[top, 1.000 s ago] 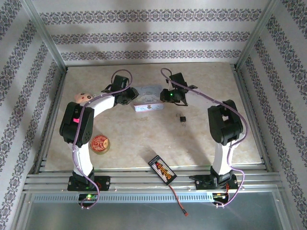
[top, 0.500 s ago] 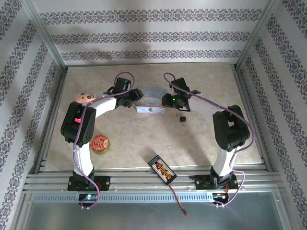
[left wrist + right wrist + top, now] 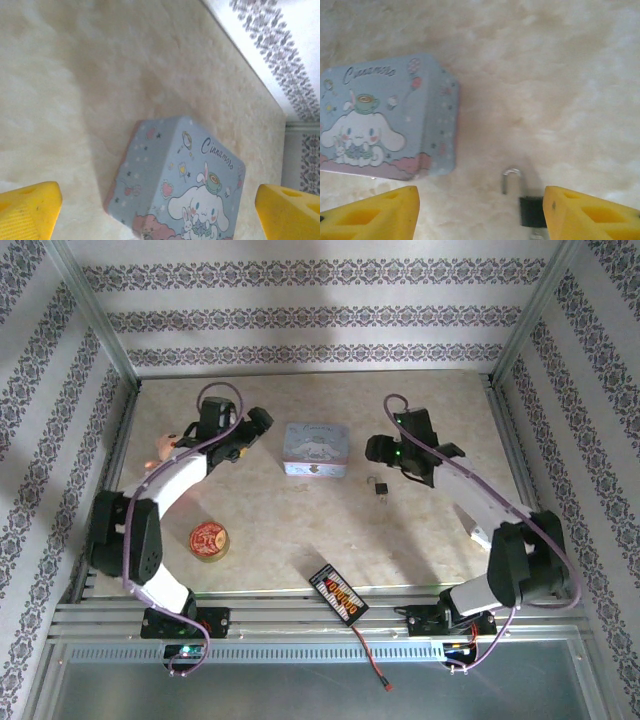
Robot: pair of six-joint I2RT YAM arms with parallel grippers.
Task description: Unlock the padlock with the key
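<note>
The padlock (image 3: 532, 210) lies flat on the table, a small dark body with a thin silver shackle (image 3: 510, 178) whose one leg hangs free. It sits just inside the right finger (image 3: 590, 215) of my right gripper (image 3: 480, 212), which is open and holds nothing. A bit of silver metal pokes from under the body at the frame's bottom edge; I cannot tell whether it is the key. From above, the padlock (image 3: 380, 487) lies just in front of my right gripper (image 3: 373, 448). My left gripper (image 3: 260, 422) is open and empty, left of the tin.
A pale blue Cinnamoroll tin (image 3: 316, 448) stands mid-table between both grippers, also seen from the left wrist (image 3: 175, 180) and the right wrist (image 3: 385, 120). A round red tin (image 3: 209, 540) and a black device with a cable (image 3: 338, 592) lie near the front edge.
Both arms have pulled away from the tin, the left one leftward and the right one rightward. Both grippers have opened wider. The padlock has stayed where it was.
</note>
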